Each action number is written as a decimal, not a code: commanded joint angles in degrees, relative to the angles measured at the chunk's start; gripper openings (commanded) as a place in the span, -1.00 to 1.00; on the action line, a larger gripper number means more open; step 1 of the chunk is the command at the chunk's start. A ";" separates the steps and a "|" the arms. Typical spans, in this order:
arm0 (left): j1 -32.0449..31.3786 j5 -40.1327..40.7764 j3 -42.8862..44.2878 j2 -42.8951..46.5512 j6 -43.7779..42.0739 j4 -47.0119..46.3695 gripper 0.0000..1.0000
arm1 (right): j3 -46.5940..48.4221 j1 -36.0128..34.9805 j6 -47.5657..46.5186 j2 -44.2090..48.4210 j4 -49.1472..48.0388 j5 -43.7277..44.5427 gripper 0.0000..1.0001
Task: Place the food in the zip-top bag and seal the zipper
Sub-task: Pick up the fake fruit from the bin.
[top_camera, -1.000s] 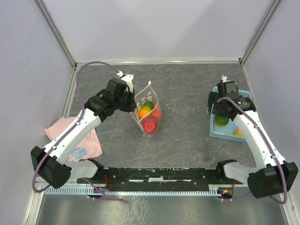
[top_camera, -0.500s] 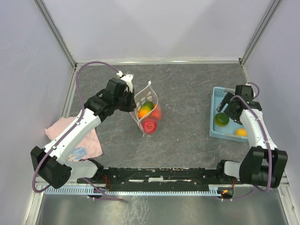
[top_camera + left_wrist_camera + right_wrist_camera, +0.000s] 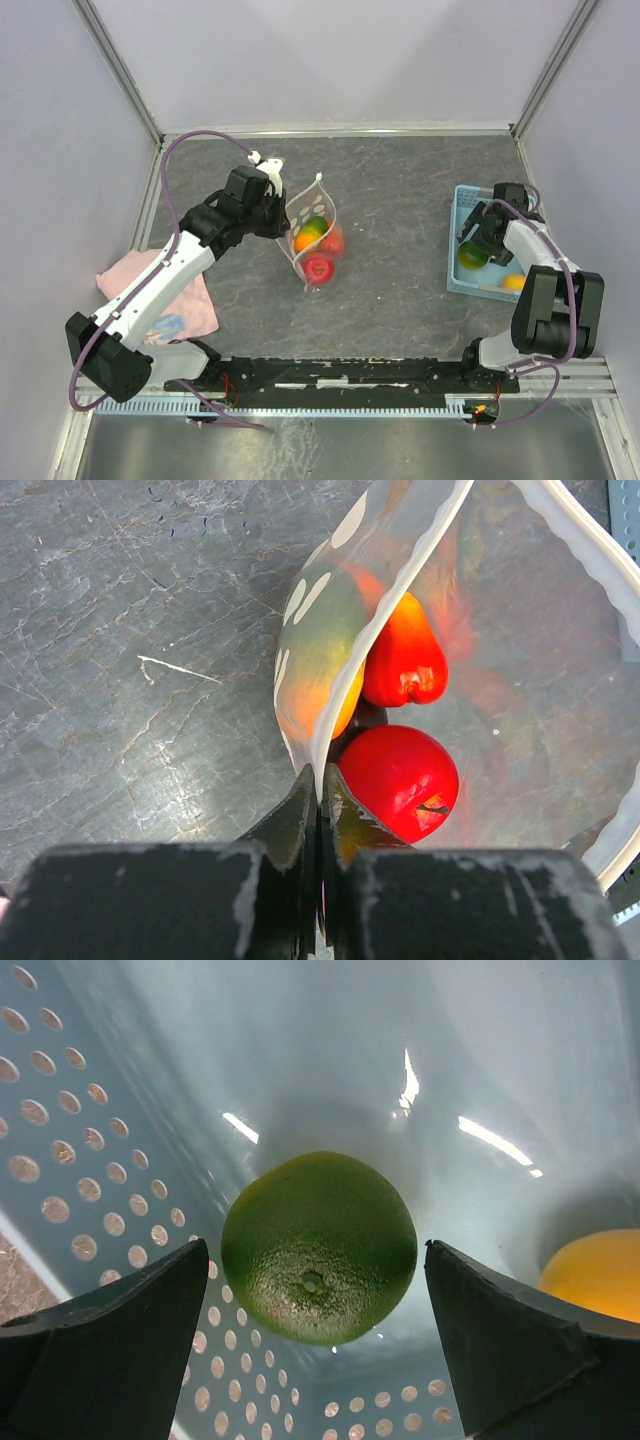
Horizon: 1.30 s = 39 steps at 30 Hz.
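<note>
The right arm has moved since a moment ago. Its elbow now folds in close to its base at 4 o'clock on the table [image 3: 400,190]. The right gripper [image 3: 315,1252] has come down low in the blue basket [image 3: 468,202] at 3 o'clock. The left arm and the bag have not moved at all.

The right gripper's jaws are wide open, one finger on each side of a round green fruit [image 3: 318,1248], and they hold nothing. The fruit's skin is shiny and bumpy, with a small dimple. Just beside it, at 4 o'clock in the wrist view, a smooth yellow fruit [image 3: 600,1275] peeks in. The basket is hard, glossy plastic with rows of little round holes in its walls.

The left gripper [image 3: 320,792] has its jaws squeezed shut on the edge of the zip-top bag [image 3: 520,630]. The bag sits near the middle of the table, a bit toward 9 o'clock. It is thin, see-through plastic with white spots. The zipper [image 3: 400,570] is a whitish ridge strip that curves around the wide-open mouth.

Inside the bag lie a shiny round red fruit [image 3: 400,780], a smooth orange-red fruit [image 3: 405,660] and a green and orange mango [image 3: 320,665], all touching.

A soft pink cloth [image 3: 188,310] lies at 8 o'clock.
</note>
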State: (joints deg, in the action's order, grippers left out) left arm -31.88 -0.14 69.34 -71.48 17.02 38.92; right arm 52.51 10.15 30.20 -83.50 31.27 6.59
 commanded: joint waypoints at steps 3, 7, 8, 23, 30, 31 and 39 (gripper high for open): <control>0.39 -0.47 0.44 1.16 0.83 -1.65 -0.95 | -1.25 0.24 0.73 -2.90 -3.31 -2.37 0.86; 0.37 -0.62 0.44 1.08 0.83 -1.68 -0.95 | -2.03 0.22 0.45 -3.66 -3.38 -2.68 0.80; 0.36 -0.72 0.44 1.01 0.80 -1.64 -0.95 | -2.24 0.22 0.38 -3.75 -3.50 -2.79 0.77; 0.40 -1.59 0.51 0.69 0.83 -1.69 -0.95 | -1.02 -0.38 -4.01 7.16 2.72 -0.43 0.15; 0.44 -2.04 0.44 0.64 0.74 -1.89 -0.95 | 3.24 -5.92 -6.85 14.50 8.46 1.32 0.15; 0.47 -2.24 0.44 0.58 0.74 -1.81 -0.95 | 4.05 -7.37 -7.25 15.49 8.97 1.66 0.15; 0.47 -2.29 0.36 0.57 0.74 -1.91 -0.95 | 9.62 -20.20 -8.94 21.09 6.88 -2.61 0.14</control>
State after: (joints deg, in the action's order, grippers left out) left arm -31.83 -1.67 69.34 -71.50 17.02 38.89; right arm 57.84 -5.52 23.00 -65.06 39.94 6.07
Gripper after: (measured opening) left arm 0.042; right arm 0.820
